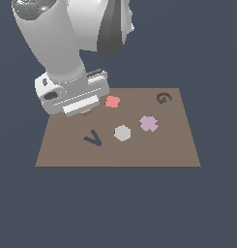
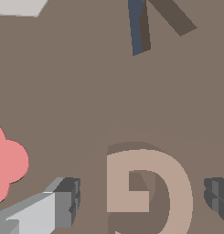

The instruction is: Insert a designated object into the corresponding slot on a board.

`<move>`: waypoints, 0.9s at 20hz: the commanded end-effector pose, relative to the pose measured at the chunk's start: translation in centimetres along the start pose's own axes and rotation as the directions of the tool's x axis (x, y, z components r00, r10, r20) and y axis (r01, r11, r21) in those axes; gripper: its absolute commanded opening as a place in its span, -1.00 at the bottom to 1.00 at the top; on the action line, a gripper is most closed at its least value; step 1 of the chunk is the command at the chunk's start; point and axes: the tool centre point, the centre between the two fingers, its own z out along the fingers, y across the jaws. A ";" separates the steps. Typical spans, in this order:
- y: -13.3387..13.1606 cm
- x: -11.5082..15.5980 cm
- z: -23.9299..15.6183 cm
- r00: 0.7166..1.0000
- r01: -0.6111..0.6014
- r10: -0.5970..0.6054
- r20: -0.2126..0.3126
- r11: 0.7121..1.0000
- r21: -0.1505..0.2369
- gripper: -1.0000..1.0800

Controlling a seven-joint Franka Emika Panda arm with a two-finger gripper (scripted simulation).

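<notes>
The tan G-shaped designated object [image 2: 177, 187] lies flat on the brown board [image 1: 154, 152]. In the wrist view it sits between my two dark fingertips [image 2: 67, 201], with a gap on each side. My gripper [image 2: 141, 201] is open and holds nothing. In the exterior view the white hand hovers low over the board's back left part, with the gripper [image 1: 85, 110] mostly hidden beneath it. Only a sliver of the tan G [image 1: 85, 113] shows there. The slot [image 1: 164, 98], a dark G-shaped recess, is at the board's far corner on the exterior view's right, well away from the gripper.
A red flower shape [image 1: 112, 101] lies right beside the hand. A dark navy V [image 1: 93, 139], a pale grey hexagon [image 1: 122, 132] and a pink cross [image 1: 149, 123] also rest on the board. The board lies on a dark blue floor.
</notes>
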 end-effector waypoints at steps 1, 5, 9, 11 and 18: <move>0.0 0.0 0.4 1.000 0.000 0.000 0.000 1.000 0.000 0.92; 0.0 0.0 0.5 1.000 0.000 0.000 0.000 1.000 0.000 -1.00; 0.0 0.0 0.5 1.000 0.000 0.000 0.000 1.000 0.000 -1.00; 0.0 0.0 0.5 1.000 0.000 0.000 0.000 1.000 0.000 -1.00; -0.1 -0.2 0.4 1.000 -0.012 0.012 0.000 1.000 -0.001 -1.00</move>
